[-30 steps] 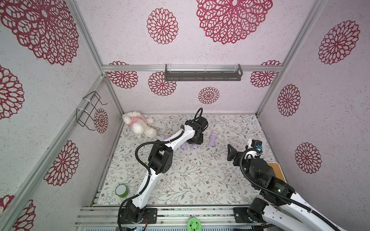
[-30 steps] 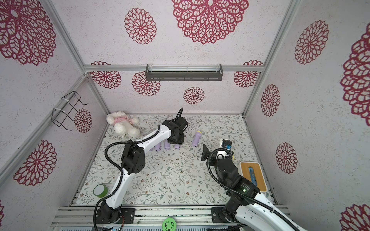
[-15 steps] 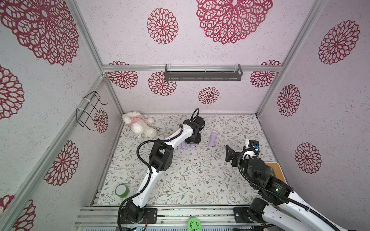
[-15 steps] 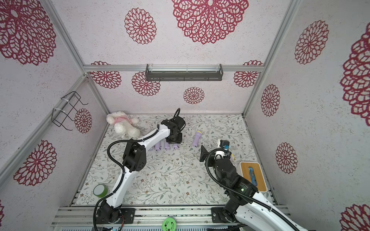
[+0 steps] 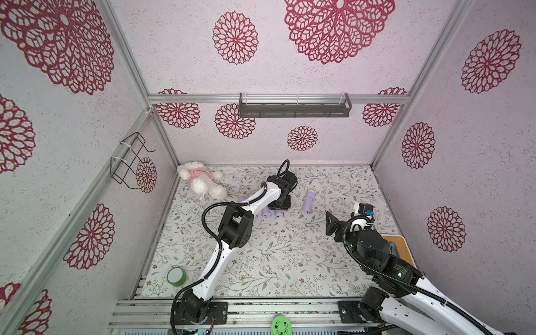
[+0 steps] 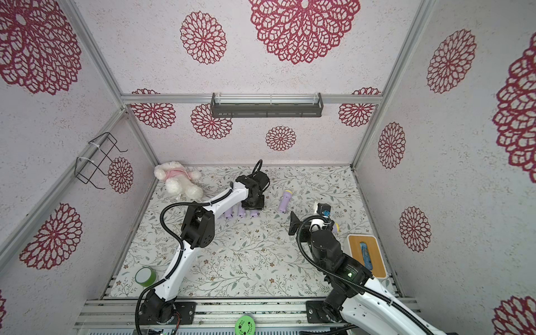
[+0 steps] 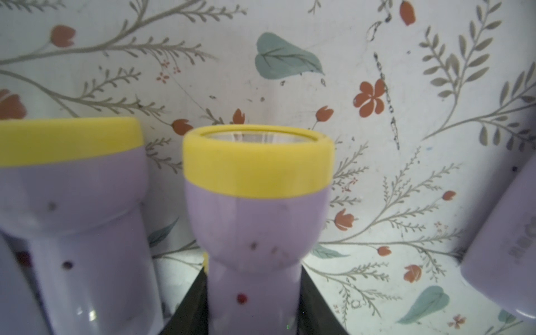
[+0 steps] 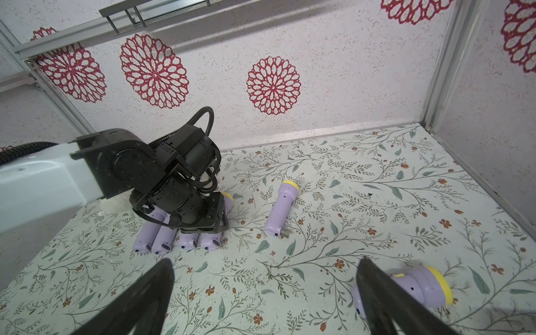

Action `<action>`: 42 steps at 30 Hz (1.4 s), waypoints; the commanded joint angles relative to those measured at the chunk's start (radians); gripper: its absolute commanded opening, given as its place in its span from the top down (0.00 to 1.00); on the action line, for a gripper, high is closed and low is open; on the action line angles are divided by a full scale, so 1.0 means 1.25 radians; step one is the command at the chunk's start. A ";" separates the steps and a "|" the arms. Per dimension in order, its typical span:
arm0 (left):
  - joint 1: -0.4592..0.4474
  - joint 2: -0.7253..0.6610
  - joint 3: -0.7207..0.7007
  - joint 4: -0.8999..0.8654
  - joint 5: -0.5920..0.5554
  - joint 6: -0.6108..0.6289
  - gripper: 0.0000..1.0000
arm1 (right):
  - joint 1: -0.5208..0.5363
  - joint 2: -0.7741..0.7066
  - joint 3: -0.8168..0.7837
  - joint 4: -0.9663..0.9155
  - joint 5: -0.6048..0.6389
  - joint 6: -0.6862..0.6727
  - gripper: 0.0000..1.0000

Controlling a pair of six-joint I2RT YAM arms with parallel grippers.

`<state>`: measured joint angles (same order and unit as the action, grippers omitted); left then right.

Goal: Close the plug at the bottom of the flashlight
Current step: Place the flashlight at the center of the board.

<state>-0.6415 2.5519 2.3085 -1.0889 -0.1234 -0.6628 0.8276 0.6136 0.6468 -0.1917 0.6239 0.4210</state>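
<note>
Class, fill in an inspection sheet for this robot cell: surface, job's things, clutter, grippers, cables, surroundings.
Surface: floral mat, lightly marked.
Job's things: row of four flashlights; lone flashlight; another flashlight near right gripper.
Clutter: plush toy, tape roll, wooden board.
Grippers: left gripper shut on end flashlight of row; right gripper open, empty.
Cables: black conduit looped along both arms.
Surroundings: patterned walls, back shelf, wire rack.

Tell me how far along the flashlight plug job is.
Done: unclear; the row of flashlights shows plug ends too small to judge. In hand: the left gripper is closed on the row's end flashlight. Remaining: the lone flashlight has its plug flap sticking out, and another flashlight lies by the open right gripper.
</note>
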 commanded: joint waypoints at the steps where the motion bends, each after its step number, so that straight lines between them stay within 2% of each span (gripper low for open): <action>1: 0.003 0.024 0.027 -0.013 -0.014 -0.004 1.00 | -0.003 -0.002 -0.004 0.028 0.003 0.015 0.01; 12: 0.003 0.047 0.034 -0.022 -0.008 0.001 1.00 | -0.003 0.005 -0.004 0.031 0.002 0.014 0.01; 16: 0.002 0.056 0.044 -0.029 -0.001 0.004 0.88 | -0.003 0.005 -0.003 0.031 0.001 0.015 0.01; 21: 0.003 0.055 0.053 -0.033 -0.003 0.008 0.66 | -0.003 0.005 -0.003 0.031 0.001 0.016 0.01; 25: 0.002 0.051 0.061 -0.038 -0.006 0.008 0.57 | -0.003 0.010 -0.003 0.032 0.000 0.020 0.01; 33: -0.001 0.040 0.070 -0.044 -0.008 0.010 0.48 | -0.003 0.019 -0.001 0.032 -0.005 0.025 0.01; 42: -0.007 0.032 0.099 -0.060 -0.013 0.012 0.45 | -0.003 0.015 0.000 0.032 -0.005 0.028 0.01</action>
<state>-0.6437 2.5923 2.3993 -1.1408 -0.1223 -0.6472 0.8276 0.6399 0.6441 -0.1841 0.6197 0.4385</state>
